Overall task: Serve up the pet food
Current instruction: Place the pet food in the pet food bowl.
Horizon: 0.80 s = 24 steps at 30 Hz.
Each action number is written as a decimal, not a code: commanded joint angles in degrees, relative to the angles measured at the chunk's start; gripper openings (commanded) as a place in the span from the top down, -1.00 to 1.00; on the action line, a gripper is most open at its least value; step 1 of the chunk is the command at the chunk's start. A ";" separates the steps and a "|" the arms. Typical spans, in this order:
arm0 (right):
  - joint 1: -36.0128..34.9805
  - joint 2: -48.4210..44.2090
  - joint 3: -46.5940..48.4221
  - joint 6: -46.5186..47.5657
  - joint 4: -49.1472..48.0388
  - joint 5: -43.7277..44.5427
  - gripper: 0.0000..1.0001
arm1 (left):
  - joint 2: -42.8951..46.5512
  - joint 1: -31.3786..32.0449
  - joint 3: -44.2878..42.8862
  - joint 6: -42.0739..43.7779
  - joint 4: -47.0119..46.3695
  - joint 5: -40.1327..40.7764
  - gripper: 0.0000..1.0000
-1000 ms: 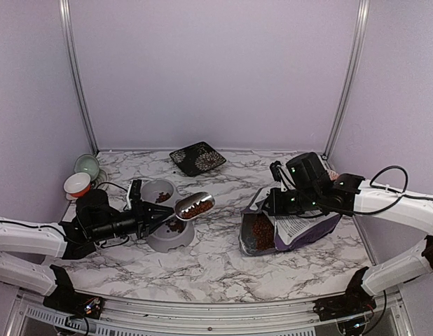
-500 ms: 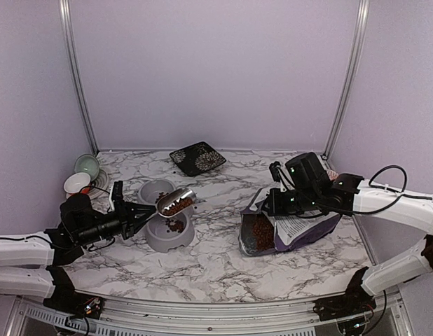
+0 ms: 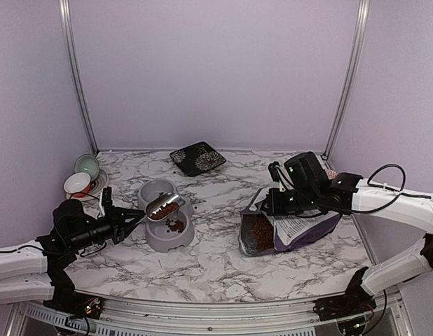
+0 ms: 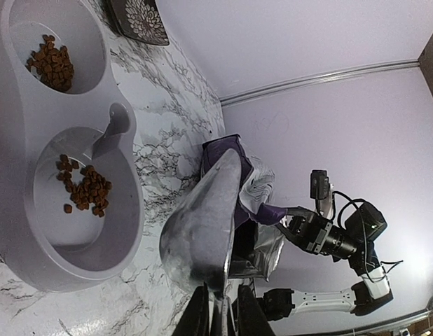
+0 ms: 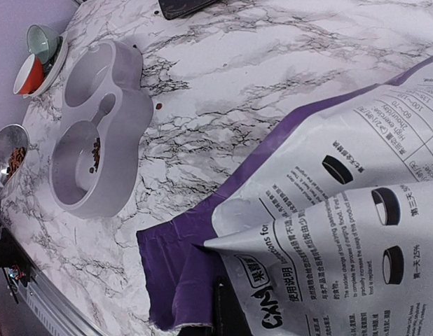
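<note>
My left gripper [image 3: 127, 218] is shut on the handle of the shiny metal scoop [image 3: 164, 206], which holds pet food [image 3: 163, 208] over the grey double bowl [image 3: 155, 241]. Some kibble [image 3: 176, 226] lies in the near well. In the left wrist view the scoop's underside [image 4: 202, 224] sits between my fingers [image 4: 197, 316]; both wells hold kibble [image 4: 85, 193]. My right gripper [image 3: 274, 203] is shut on the upper edge of the purple-and-white bag [image 3: 300, 227], holding its mouth open on a heap of kibble [image 3: 259, 234]. The right wrist view shows the bag [image 5: 328, 231] and the bowl [image 5: 125, 119].
A dark patterned plate [image 3: 197, 157] lies at the back centre. A green cup [image 3: 86, 165] and a red-and-white cup [image 3: 77, 184] stand at the left wall, close behind my left arm. The table's front edge runs just below the bowl and bag.
My left arm has drawn back to the left with the filled scoop, bringing it from the bowl's right edge to above the bowl. The right arm and bag have not moved.
</note>
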State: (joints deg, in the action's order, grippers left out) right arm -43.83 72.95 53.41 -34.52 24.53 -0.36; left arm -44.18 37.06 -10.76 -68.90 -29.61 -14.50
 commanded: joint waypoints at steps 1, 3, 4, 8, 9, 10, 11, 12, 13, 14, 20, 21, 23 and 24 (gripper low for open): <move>0.59 0.07 3.10 -1.01 -2.21 -0.44 1.00 | 2.66 -0.99 0.87 1.31 2.97 0.08 1.00; 0.59 0.07 3.11 -0.99 -2.21 -0.45 1.00 | 3.41 -1.35 1.00 1.66 4.11 0.09 1.00; 0.58 0.05 2.94 -0.98 -2.21 -0.51 1.00 | 3.74 -1.43 1.01 1.93 4.64 0.15 1.00; 0.59 0.00 2.95 -1.07 -2.19 -0.52 1.00 | 5.04 -1.81 1.00 2.59 6.88 0.16 1.00; 0.59 -0.08 2.93 -1.07 -2.17 -0.47 1.00 | 5.38 -1.88 1.01 2.85 7.53 0.30 1.00; 0.59 -0.08 2.90 -1.07 -2.20 -0.51 1.00 | 5.68 -2.00 1.01 3.06 8.22 0.41 1.00; 0.57 -0.09 2.86 -1.07 -2.21 -0.52 1.00 | 6.06 -2.10 1.01 3.19 8.77 0.56 1.00; 0.58 0.03 2.84 -1.07 -2.21 -0.52 1.00 | 6.44 -2.16 1.01 3.37 9.30 0.67 1.00; 0.55 0.02 2.84 -1.07 -2.28 -0.60 1.00 | 6.74 -2.24 0.93 3.55 9.83 0.78 1.00; 0.58 0.07 2.90 -1.07 -2.34 -0.67 1.00 | 6.96 -2.26 0.86 3.84 10.36 0.93 1.00; 0.59 0.27 2.93 -1.08 -2.47 -0.78 1.00 | 7.53 -2.45 0.42 5.05 12.86 1.61 1.00; 0.59 0.28 2.93 -1.07 -2.47 -0.78 1.00 | 7.58 -2.43 0.30 5.35 13.30 1.71 1.00; 0.58 0.20 2.89 -1.16 -2.39 -0.78 1.00 | 7.69 -2.43 0.03 6.04 14.37 1.99 1.00; 0.59 0.18 2.86 -1.16 -2.31 -0.74 1.00 | 7.78 -2.45 -0.16 6.37 14.99 2.18 1.00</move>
State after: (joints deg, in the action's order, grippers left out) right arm -43.83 73.21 53.43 -34.52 24.53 -1.02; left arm -37.34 34.89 -10.09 -65.01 -17.15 -13.32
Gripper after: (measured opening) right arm 0.005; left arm 0.140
